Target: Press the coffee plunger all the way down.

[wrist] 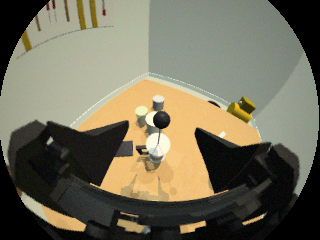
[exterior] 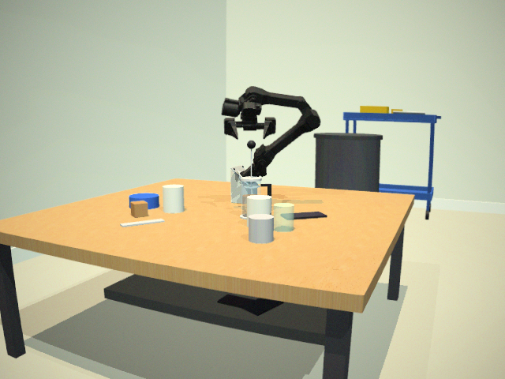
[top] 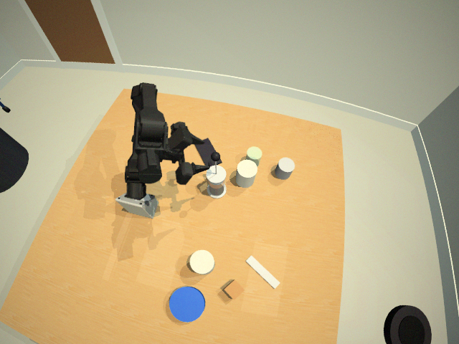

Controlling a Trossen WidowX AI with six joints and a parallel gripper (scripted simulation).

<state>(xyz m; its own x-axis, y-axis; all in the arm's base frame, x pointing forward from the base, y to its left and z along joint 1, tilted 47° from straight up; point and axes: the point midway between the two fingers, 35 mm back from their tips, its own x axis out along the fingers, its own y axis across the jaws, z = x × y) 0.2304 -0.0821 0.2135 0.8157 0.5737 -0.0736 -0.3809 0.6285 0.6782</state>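
Note:
The coffee press (top: 216, 182) (exterior: 251, 188) (wrist: 158, 143) stands upright on the table, a clear cylinder with a white lid and a black handle. Its plunger is up: a thin rod rises from the lid to a black ball knob (top: 215, 156) (exterior: 251, 144) (wrist: 161, 120). My gripper (top: 206, 154) (exterior: 250, 137) (wrist: 162, 127) is wide open and empty. In the exterior view its fingertips point down, a little above the knob and one to each side of it. In the wrist view the knob shows midway between the fingers, touching neither.
A white cylinder (top: 246, 173) stands close beside the press, with a pale green cylinder (top: 254, 153) and a grey one (top: 285, 168) beyond. A dark flat slab (top: 207, 150) lies behind. Another white cylinder (top: 201, 261), blue disc (top: 187, 304), brown cube (top: 233, 289) and white strip (top: 262, 271) are farther off.

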